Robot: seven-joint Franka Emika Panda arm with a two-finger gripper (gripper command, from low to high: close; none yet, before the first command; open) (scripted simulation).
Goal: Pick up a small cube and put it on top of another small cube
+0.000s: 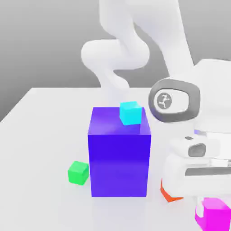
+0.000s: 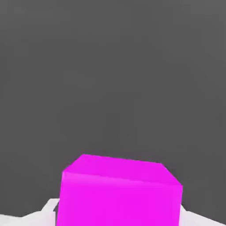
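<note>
Pincer (image 1: 212, 212) shut on magenta cube (image 1: 213, 215), green cube (image 1: 78, 173) beside blue block (image 1: 119, 155)

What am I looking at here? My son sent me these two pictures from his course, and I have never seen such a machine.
These are simulator renders of a white robot arm working over a pale table. One picture comes from a camera off the arm, the other from a camera on its hand. On the table stands a big blue-purple block with a small cyan cube on top; beside it sit a small bright green cube and a small orange-red cube. The gripper is shut on a small bright magenta cube.
</note>
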